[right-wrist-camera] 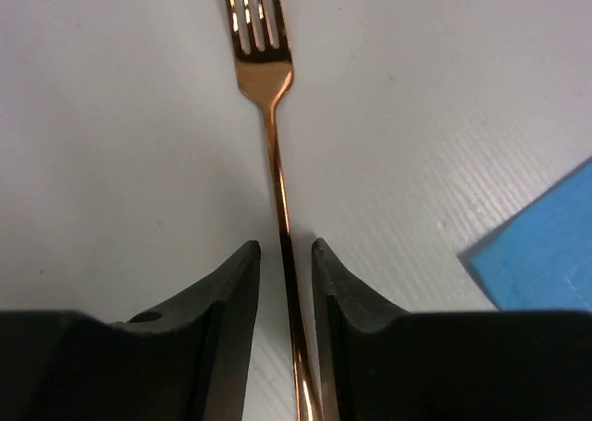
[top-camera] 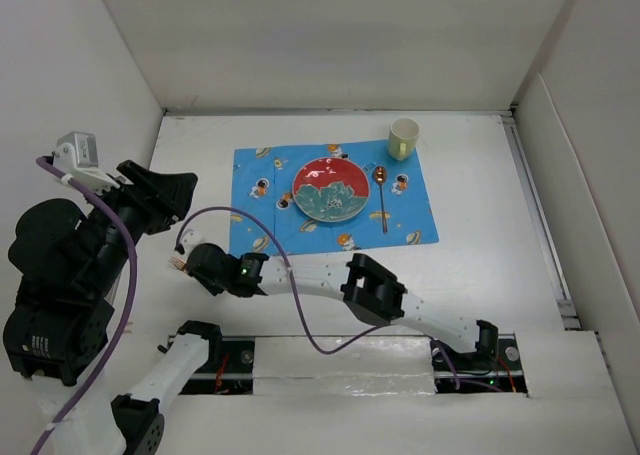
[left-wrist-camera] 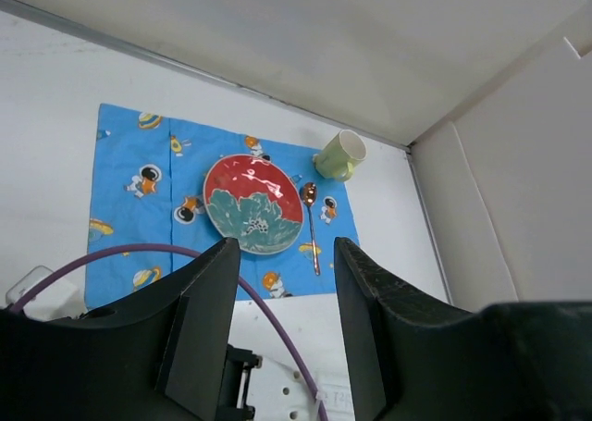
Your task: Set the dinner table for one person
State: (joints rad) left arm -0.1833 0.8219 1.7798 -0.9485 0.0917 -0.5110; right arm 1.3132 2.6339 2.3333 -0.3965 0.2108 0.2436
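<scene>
Fingers point(right-wrist-camera: 227, 328) of my right gripper point(right-wrist-camera: 285, 247) stand nearly closed on either side of the fork point(right-wrist-camera: 262, 69) handle. A sliver of white table point(right-wrist-camera: 111, 116) shows on each side of it, so I judge I straddle it without clamping yet. The fork lies flat on the table, tines pointing away from me, with a corner of the blue placemat point(right-wrist-camera: 546, 264) off to one side. The handle is thin and glossy and runs slightly askew in the gap, so I would centre over it, press low and close slowly, then lift straight up.

From my left wrist, the left gripper point(left-wrist-camera: 282, 254) hangs high, partly open and holding nothing. Below it the plate point(left-wrist-camera: 253, 204) sits on the placemat point(left-wrist-camera: 129, 245), with the spoon point(left-wrist-camera: 313, 222) just beside it and the cup point(left-wrist-camera: 340, 154) at the far corner.

From above, my right gripper point(top-camera: 185, 262) reaches down to the table point(top-camera: 480, 275) just off the placemat's point(top-camera: 420, 220) left edge. The strip of cloth left of the plate point(top-camera: 330, 190) is bare. That is where I would lay the fork, parallel to the spoon point(top-camera: 382, 200).
</scene>
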